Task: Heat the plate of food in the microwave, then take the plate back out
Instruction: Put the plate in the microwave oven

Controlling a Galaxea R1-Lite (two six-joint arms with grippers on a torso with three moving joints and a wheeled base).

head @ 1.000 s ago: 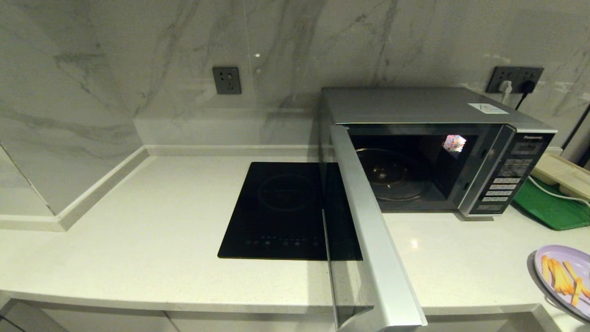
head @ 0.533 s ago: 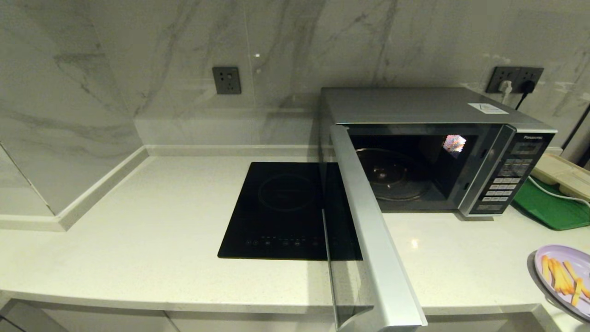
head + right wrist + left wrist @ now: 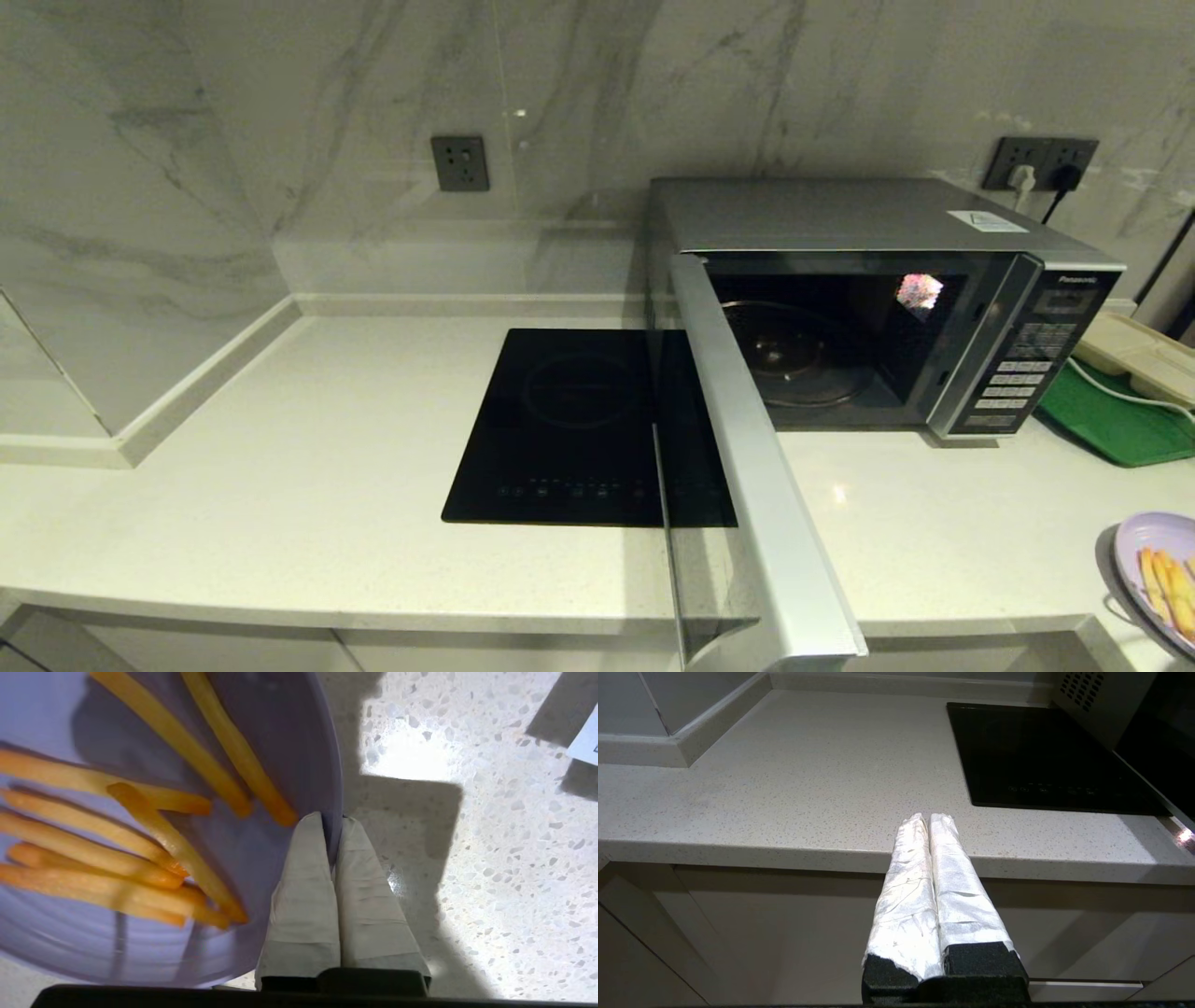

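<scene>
head looks down — wrists close, sharing countertop (image 3: 327,448).

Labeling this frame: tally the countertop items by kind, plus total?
Microwave: 1
Induction cooktop: 1
Plate of food: 1
Green tray: 1
Beige compartment tray: 1
Total: 5

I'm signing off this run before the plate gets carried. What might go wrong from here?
1. The right gripper pinches only the thin rim of the plate of food; once lifted, the plate may tilt or slip.
2. The fries lie loose and could slide off.
3. The microwave door juts out over the counter edge, so the plate may clip it on the way in.
</scene>
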